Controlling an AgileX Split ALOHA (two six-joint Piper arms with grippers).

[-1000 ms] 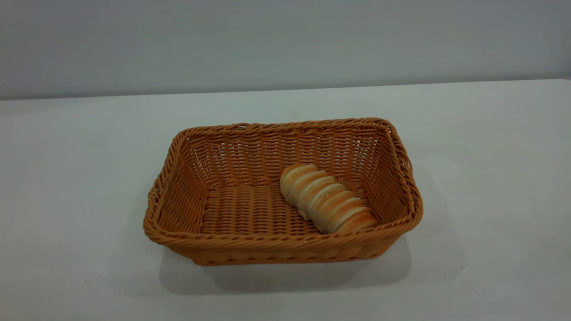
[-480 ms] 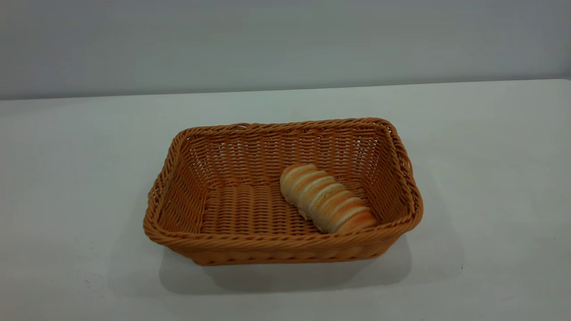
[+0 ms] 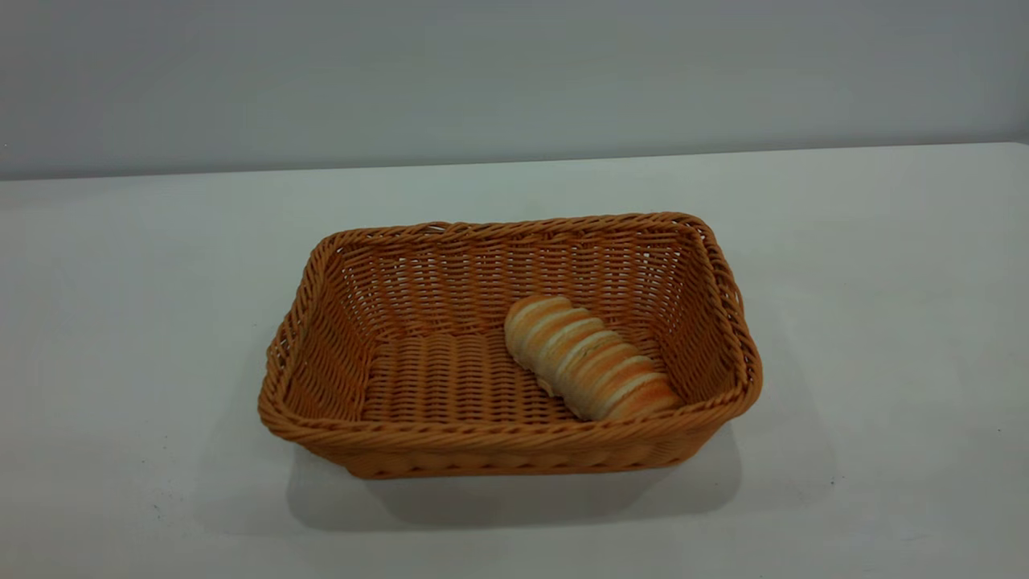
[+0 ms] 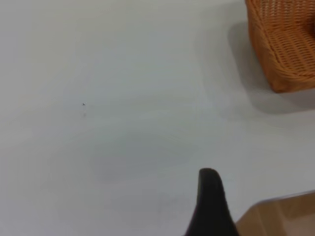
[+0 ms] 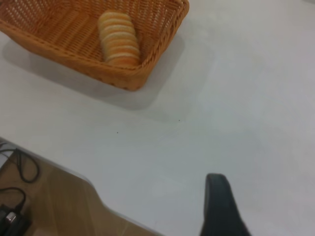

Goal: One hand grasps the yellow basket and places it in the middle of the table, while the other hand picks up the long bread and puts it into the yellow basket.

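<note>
The yellow basket [image 3: 514,441] stands in the middle of the white table [image 3: 884,281]. The long bread [image 3: 591,358] lies inside it on the woven floor, slanted, toward the right end. Neither arm shows in the exterior view. In the left wrist view the black tip of my left gripper [image 4: 210,196] hangs over bare table near its edge, well away from a corner of the basket [image 4: 288,44]. In the right wrist view the black tip of my right gripper [image 5: 219,199] is over bare table, apart from the basket [image 5: 74,55] and the bread [image 5: 118,39].
A plain grey wall [image 3: 514,72] stands behind the table. The table's edge and a wooden floor [image 4: 280,219] show in the left wrist view. Black cables [image 5: 19,172] lie on the floor beyond the edge in the right wrist view.
</note>
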